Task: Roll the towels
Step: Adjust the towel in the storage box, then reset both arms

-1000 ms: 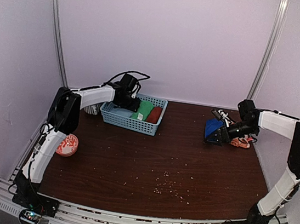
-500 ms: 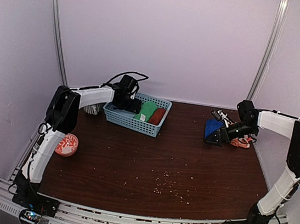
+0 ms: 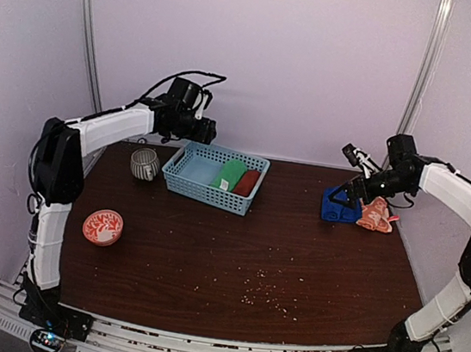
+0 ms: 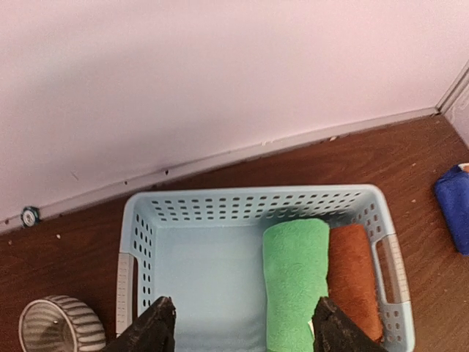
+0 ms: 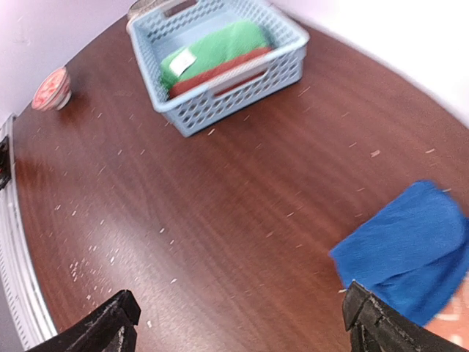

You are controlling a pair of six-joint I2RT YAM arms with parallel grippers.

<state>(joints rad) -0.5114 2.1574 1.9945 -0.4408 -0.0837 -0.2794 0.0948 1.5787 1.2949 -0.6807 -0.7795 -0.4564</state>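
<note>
Two rolled towels lie side by side in the right half of the light blue basket (image 4: pixel 249 194): a green one (image 4: pixel 295 279) and a rust-red one (image 4: pixel 355 275). My left gripper (image 4: pixel 242 331) hangs open above the basket's bare left half, holding nothing. In the top view it (image 3: pixel 197 126) is raised over the basket's back left corner. A blue towel (image 3: pixel 340 207) lies crumpled at the back right, with an orange patterned towel (image 3: pixel 376 215) beside it. My right gripper (image 3: pixel 348 175) hovers open just above the blue towel (image 5: pixel 410 249), apart from it.
A striped cup (image 3: pixel 143 164) stands left of the basket (image 3: pixel 216 178). An orange-and-white bowl (image 3: pixel 103 227) sits near the left edge. Pale crumbs (image 3: pixel 259 292) dot the middle of the dark wooden table. The back wall is close behind the basket.
My left gripper has lifted out of the basket and back, leaving the green roll inside. My right gripper has risen off the blue towel, which still lies in the same place on the table.
</note>
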